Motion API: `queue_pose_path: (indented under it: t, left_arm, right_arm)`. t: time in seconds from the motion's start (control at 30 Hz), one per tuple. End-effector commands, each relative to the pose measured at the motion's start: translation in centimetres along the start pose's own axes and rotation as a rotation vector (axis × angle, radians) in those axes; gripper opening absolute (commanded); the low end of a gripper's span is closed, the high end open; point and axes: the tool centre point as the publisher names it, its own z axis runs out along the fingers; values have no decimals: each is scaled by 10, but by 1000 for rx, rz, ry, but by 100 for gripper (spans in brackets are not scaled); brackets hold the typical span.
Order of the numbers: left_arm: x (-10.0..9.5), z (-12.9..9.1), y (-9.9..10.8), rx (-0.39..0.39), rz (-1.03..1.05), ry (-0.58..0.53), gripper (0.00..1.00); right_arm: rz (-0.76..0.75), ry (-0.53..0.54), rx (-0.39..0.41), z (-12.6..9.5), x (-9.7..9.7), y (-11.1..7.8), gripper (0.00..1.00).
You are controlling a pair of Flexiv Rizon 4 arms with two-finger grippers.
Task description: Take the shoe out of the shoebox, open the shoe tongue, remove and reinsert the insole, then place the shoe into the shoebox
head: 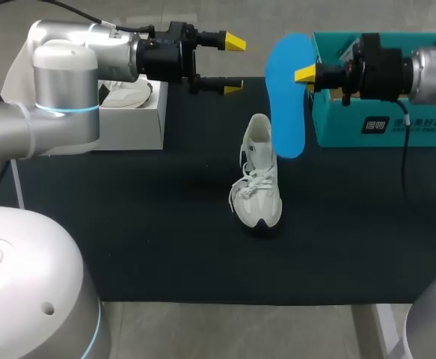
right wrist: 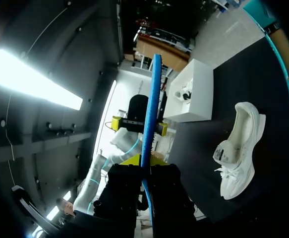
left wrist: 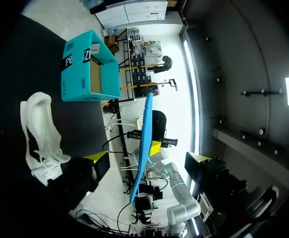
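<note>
- The white shoe (head: 259,179) stands on its sole in the middle of the black surface (head: 128,239), toe toward the near edge.
- The blue insole (head: 286,97) is held flat just beyond its heel, pinched by the right jaws.
- Opposite, the left jaws hover spread and empty.
- The teal shoebox (head: 397,127) sits far right, a white box (head: 131,123) far left.

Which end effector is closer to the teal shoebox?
Right. The right end effector, holding the blue insole, is beside the teal shoebox; the left end effector is left of the insole.
</note>
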Motion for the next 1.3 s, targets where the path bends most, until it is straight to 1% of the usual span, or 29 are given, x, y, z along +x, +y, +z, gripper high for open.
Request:
queue_pose_path:
  t: [0.03, 0.3, 0.97, 1.03, 1.07, 1.23, 1.3]
  left_arm:
    - [-1, 0, 0, -3, 0, 0, 100]
    - [-1, 0, 1, 0, 12, 10, 100]
    - [2, -5, 2, -8, 7, -21, 100]
    - [3, -5, 2, -6, 1, -42, 100]
    - [3, -6, 2, -9, -6, -78, 100]
    - [5, -6, 2, -16, -15, -181, 100]
    - [6, -6, 2, -19, -18, -196, 100]
  right_arm:
    - [1, 1, -3, 2, 1, 0, 0]
    - [4, 13, -7, 3, 1, 0, 0]
    - [14, 18, -6, 6, 0, -2, 0]
    - [15, 17, -5, 6, -1, -3, 0]
    - [15, 17, -3, 6, -1, -3, 0]
    - [16, 14, 2, 7, -1, -3, 0]
    - [18, 14, 3, 8, -2, -3, 0]
